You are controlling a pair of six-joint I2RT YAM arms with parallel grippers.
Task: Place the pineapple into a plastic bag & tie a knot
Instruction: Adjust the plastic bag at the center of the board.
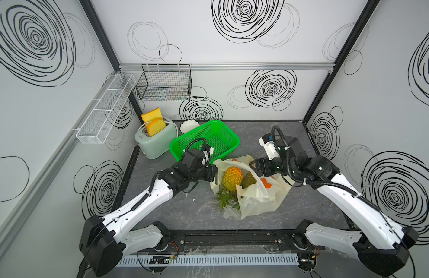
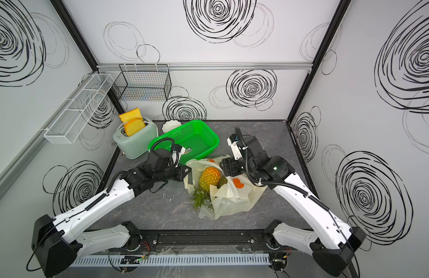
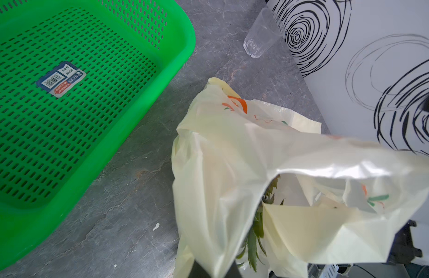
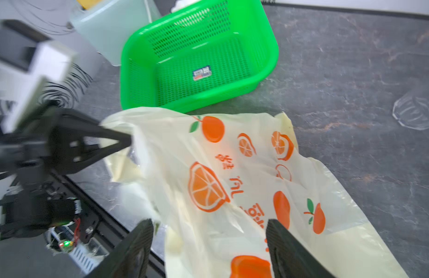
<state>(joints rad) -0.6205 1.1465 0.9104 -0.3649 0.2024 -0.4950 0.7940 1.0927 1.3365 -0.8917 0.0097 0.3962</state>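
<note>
We're seeing left claw (image 4: pixel 128 142) pinching pale-yellow translucent plastic bag (image 4: pixel 232 173), right claw (image 4: pixel 208 223) gaping; green perforated plastic basket (image 4: pixel 199 60) crowding beside; clear cup (image 3: pixel 259 36) showing in wrist views.

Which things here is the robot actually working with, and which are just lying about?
On the job: pineapple, plastic bag, left hand pinching the bag, right hand open over it.
Lying about: green basket, toaster with bread, white dish, clear cup, black wire rack, white wire rack.
</note>
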